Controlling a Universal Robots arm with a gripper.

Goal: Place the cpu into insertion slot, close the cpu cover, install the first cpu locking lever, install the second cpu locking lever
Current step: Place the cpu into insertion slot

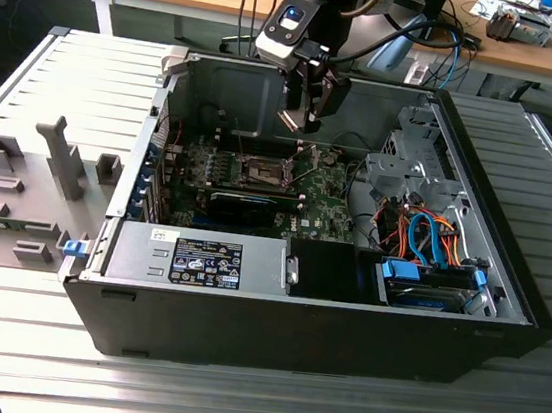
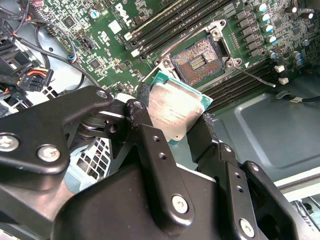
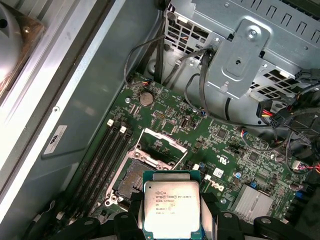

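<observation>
Holding the cpu (image 3: pixel 171 207), the pincer (image 1: pixel 300 119) hangs over a case (image 1: pixel 241 328) on a slatted table (image 1: pixel 232 403).

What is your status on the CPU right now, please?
Gripper shut on the cpu, held above the motherboard. Insertion slot bare, cover open. Cables off to the side by the metal cage.

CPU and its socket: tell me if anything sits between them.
Nothing visible does. The gripper holds the cpu above the motherboard, and the open socket below lies bare, its contacts uncovered.
</observation>
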